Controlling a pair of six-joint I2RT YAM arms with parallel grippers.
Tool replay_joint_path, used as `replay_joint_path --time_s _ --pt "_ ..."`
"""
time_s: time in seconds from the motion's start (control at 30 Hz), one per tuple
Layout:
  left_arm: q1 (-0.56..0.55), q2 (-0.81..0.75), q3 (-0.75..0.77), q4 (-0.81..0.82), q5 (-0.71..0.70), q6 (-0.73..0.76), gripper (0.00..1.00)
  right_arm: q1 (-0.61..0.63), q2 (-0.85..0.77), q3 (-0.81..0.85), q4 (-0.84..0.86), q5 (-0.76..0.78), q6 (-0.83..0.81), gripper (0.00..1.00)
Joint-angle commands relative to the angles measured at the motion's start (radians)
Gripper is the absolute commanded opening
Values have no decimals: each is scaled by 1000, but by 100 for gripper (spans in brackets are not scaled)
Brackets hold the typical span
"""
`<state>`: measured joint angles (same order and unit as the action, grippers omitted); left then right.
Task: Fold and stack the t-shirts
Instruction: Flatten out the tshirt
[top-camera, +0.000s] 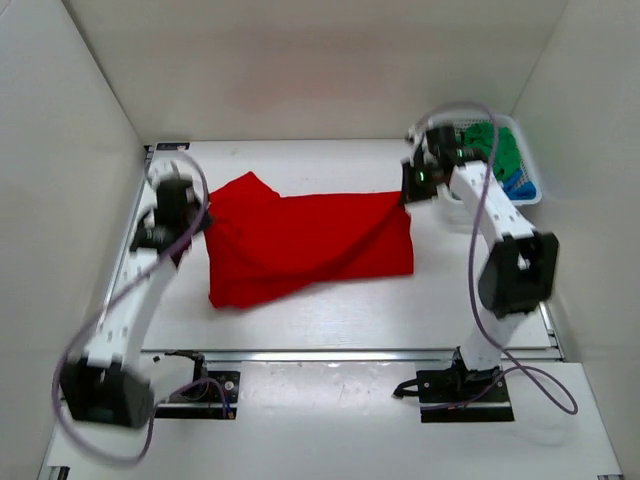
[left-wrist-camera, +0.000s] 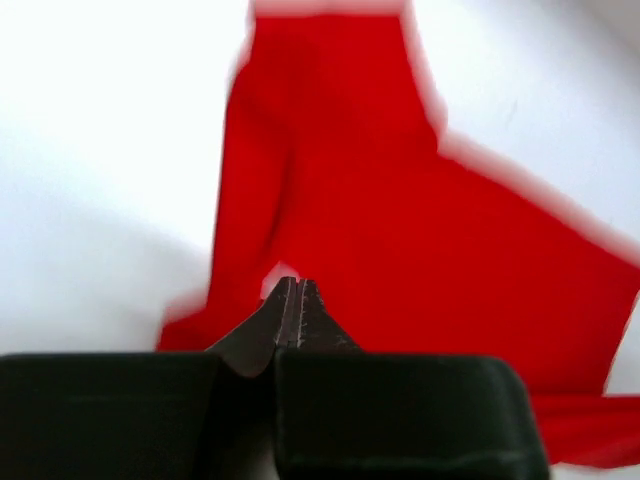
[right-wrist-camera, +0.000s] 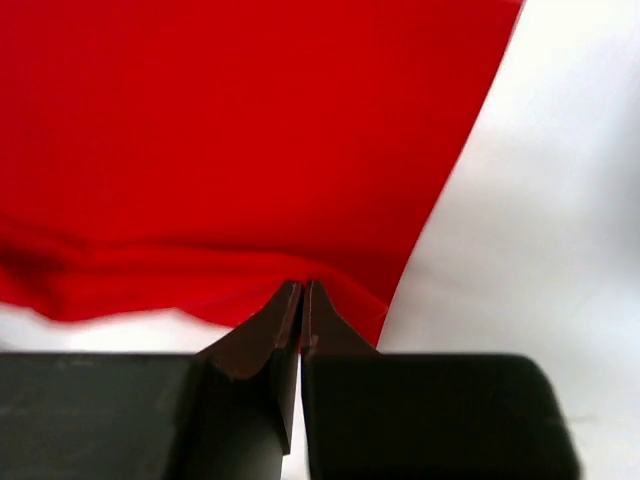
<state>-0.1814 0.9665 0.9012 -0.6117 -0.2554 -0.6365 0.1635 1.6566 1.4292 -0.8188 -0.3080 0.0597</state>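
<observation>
Red t-shirt (top-camera: 310, 245) mid-fold, centre frame; left tool (left-wrist-camera: 290, 290), right tool (right-wrist-camera: 302, 290) each pinching its edge. Next, likely: carry edges over together.

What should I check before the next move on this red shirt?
1. Grip of left claw: shut on the left edge of the red t-shirt. Ok.
2. Grip of right claw: shut on the shirt's far right corner, with the cloth gathered at the tips. Ok.
3. Cloth flat between the claws: a diagonal crease runs across it and the left part is slightly wrinkled. Not ok.
4. Other shirts out of the way: green t-shirt and blue t-shirt lie in the basket, apart from the red one. Ok.
5. Collar end identified: no neck label shows. Cannot tell.
</observation>
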Motion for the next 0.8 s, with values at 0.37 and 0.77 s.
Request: replay_joint_path --time_s 0.37,0.77 --pt "42 198 902 116 -50 299 0 -111 -3 676 212 -20 -27 0" --pt "-98 -572 -167 -144 -21 -21 0 -120 -374 -339 210 -63 -2 0"
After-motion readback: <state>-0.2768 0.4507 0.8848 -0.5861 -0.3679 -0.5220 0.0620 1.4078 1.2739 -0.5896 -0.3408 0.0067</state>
